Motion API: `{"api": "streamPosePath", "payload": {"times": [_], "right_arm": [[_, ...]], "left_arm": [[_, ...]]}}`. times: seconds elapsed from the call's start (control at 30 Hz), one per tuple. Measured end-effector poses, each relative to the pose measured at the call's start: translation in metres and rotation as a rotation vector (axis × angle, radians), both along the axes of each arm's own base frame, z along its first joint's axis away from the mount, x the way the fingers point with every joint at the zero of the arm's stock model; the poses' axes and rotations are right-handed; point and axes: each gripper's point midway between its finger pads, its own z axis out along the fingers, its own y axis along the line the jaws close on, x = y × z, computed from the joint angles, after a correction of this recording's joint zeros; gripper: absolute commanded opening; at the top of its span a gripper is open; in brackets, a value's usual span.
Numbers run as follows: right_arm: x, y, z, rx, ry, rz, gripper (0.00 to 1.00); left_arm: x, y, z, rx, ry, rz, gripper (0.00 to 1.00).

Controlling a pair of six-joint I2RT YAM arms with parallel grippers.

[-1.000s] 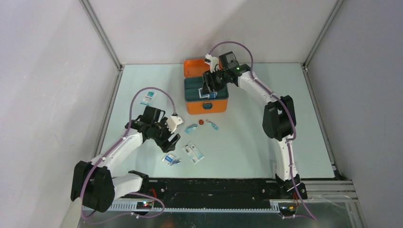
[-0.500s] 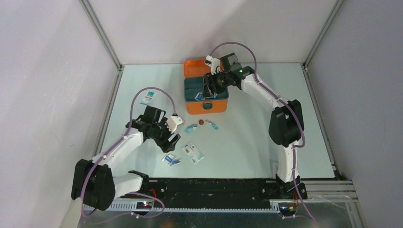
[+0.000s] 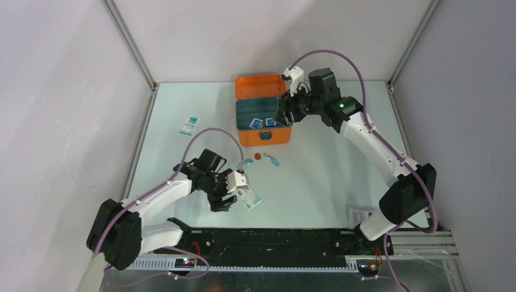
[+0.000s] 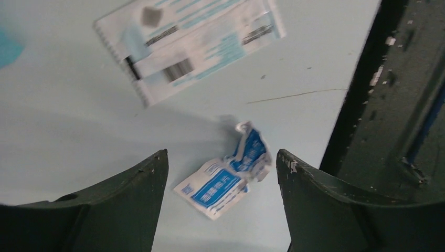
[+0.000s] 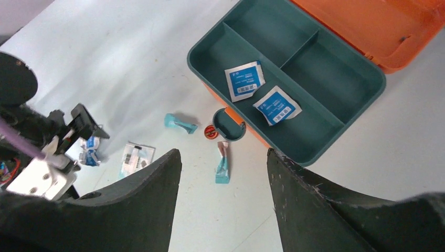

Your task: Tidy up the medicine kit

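Note:
The medicine kit (image 3: pixel 265 135) is an orange box at the back centre with its lid (image 5: pixel 378 26) open. A dark teal compartment tray (image 5: pixel 315 79) sits in it and holds two blue-and-white sachets (image 5: pixel 244 80) (image 5: pixel 277 105). My right gripper (image 5: pixel 223 152) is open and empty, raised above the kit's right edge (image 3: pixel 284 112). My left gripper (image 4: pixel 221 155) is open and low over the table. A crumpled blue-and-white sachet (image 4: pixel 220 186) lies between its fingers, untouched. In the top view the left gripper (image 3: pixel 226 196) is near the front edge.
A large white packet (image 4: pixel 194 42) lies just beyond the left gripper. Two small teal sachets (image 5: pixel 181 123) (image 5: pixel 222 167) and a small red item (image 5: pixel 210 131) lie in front of the kit's teal latch (image 5: pixel 229 124). A white-teal packet (image 3: pixel 189 125) lies at the left. A black rail (image 4: pixel 399 105) runs along the near edge.
My right gripper has lifted up and to the right out of the tray, which now shows two sachets. My left gripper has moved right and nearer, over the crumpled sachet.

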Motion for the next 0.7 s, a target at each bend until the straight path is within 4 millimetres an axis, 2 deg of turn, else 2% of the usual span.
{"api": "streamPosePath", "payload": {"times": [0.17,0.4,0.53,0.57,0.7], "right_arm": [[0.004,-0.006,0.000,-0.013,-0.034,-0.020,0.66],[0.007,-0.010,-0.004,-0.024,-0.035,-0.033,0.66],[0.007,-0.010,-0.004,-0.023,-0.036,-0.033,0.66],[0.008,-0.010,-0.003,-0.023,-0.036,-0.033,0.66],[0.008,-0.010,-0.003,-0.021,-0.039,-0.032,0.65]], "left_arm": [[-0.016,-0.013,-0.002,0.017,0.005,-0.099,0.79],[-0.029,-0.016,-0.008,0.134,-0.038,-0.159,0.74],[-0.037,-0.009,-0.022,0.254,-0.051,-0.189,0.55],[-0.037,-0.007,-0.023,0.279,-0.054,-0.186,0.47],[-0.026,-0.006,-0.022,0.336,-0.090,-0.144,0.26]]}}
